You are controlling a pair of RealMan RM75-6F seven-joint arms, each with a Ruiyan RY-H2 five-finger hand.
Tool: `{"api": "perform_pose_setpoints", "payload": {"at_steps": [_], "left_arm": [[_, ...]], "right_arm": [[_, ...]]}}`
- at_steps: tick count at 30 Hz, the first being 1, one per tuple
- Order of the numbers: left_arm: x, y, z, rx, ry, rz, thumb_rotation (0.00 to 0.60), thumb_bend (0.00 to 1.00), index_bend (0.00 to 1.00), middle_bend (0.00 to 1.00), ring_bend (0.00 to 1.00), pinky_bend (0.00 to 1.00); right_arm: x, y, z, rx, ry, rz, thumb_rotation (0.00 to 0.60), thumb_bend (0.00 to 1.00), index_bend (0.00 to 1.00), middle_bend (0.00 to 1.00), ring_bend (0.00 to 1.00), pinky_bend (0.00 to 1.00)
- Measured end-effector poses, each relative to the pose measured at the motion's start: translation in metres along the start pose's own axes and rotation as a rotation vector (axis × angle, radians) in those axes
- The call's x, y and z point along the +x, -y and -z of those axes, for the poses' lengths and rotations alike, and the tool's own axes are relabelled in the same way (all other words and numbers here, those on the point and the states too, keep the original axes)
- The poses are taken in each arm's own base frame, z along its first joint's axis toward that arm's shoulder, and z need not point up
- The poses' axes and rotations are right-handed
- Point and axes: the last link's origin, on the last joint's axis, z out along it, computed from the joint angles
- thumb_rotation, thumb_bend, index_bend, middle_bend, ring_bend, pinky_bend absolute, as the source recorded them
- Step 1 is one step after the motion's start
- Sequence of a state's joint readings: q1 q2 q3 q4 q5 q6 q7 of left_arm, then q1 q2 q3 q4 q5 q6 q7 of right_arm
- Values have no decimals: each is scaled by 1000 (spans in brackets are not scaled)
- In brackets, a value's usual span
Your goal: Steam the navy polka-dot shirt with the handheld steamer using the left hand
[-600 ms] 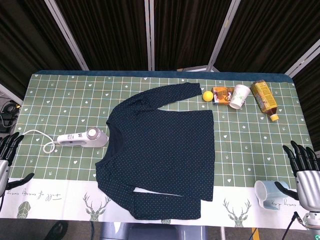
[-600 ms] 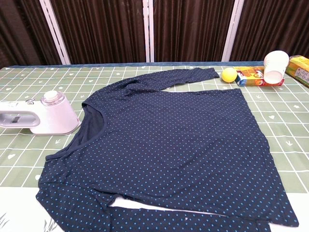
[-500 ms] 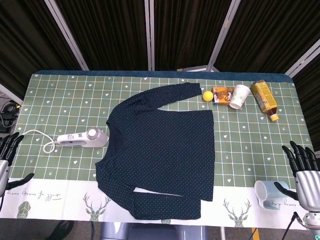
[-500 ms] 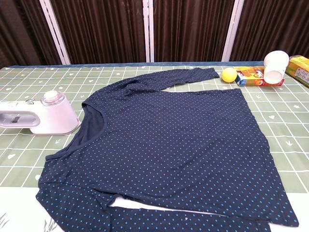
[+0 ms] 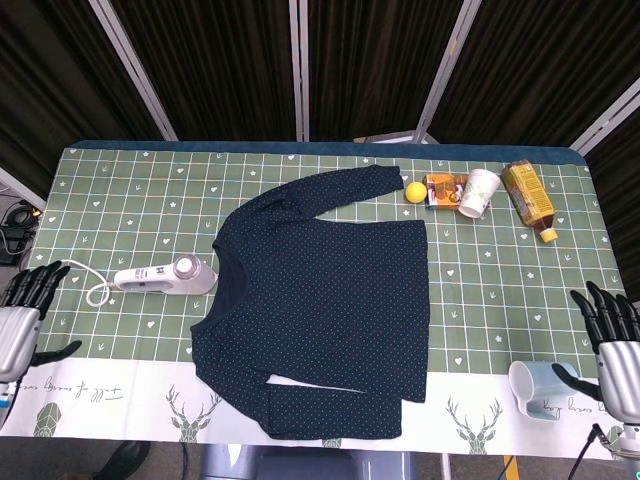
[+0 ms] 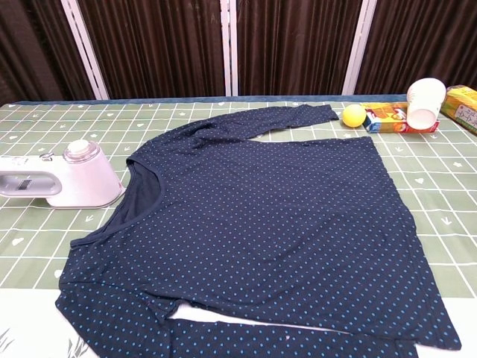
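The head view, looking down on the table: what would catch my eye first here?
Most striking is the navy polka-dot shirt, spread flat across the middle of the green checked tablecloth. Beside its collar lies the white handheld steamer, its cord curling toward the table's left edge. A dark robot hand waits at each lower corner: the left robot hand near the cord, the right robot hand next to a pale blue mug lying on its side.

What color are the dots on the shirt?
Light blue dots on the navy shirt, clearest in the chest view.
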State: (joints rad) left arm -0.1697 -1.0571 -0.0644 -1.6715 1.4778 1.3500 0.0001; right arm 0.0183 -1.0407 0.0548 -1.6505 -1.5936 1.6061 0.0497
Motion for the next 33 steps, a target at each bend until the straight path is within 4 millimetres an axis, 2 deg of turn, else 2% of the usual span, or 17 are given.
{"api": "perform_pose_setpoints", "payload": {"at_steps": [2,4,6,11,14,19,30,33], "left_arm": [[-6,-1,-16,-10,23,0,600,74,0,0,0,0],[-12,-1,-34,-17,51,-4,600,197,0,0,0,0],[-17,-2,-50,-22,77,-12,600,250,0,0,0,0],[-39,-12,-93,-45,127,-36,600,255,0,0,0,0],[-52,-21,-109,-59,149,-37,600,255,0,0,0,0],[-68,-32,-125,-64,165,-37,600,255,0,0,0,0],[-90,-38,-155,-29,187,-52,600,257,0,0,0,4],[-94,-40,-161,-23,189,-53,600,263,26,22,39,78]], "right_arm": [[-1,-1,-1,-4,4,1,600,0,0,0,0,0],[-2,-2,-2,-12,10,3,600,0,0,0,0,0],[-3,-4,-4,-23,16,5,600,0,0,0,0,0],[-5,-8,-8,-41,22,10,600,0,0,0,0,0],[-7,-9,-9,-46,27,12,600,0,0,0,0,0],[-9,-10,-11,-53,44,12,600,0,0,0,0,0],[-13,-16,-17,-82,63,19,600,0,0,0,0,0],[-15,-17,-18,-90,67,22,600,0,0,0,0,0]]}}
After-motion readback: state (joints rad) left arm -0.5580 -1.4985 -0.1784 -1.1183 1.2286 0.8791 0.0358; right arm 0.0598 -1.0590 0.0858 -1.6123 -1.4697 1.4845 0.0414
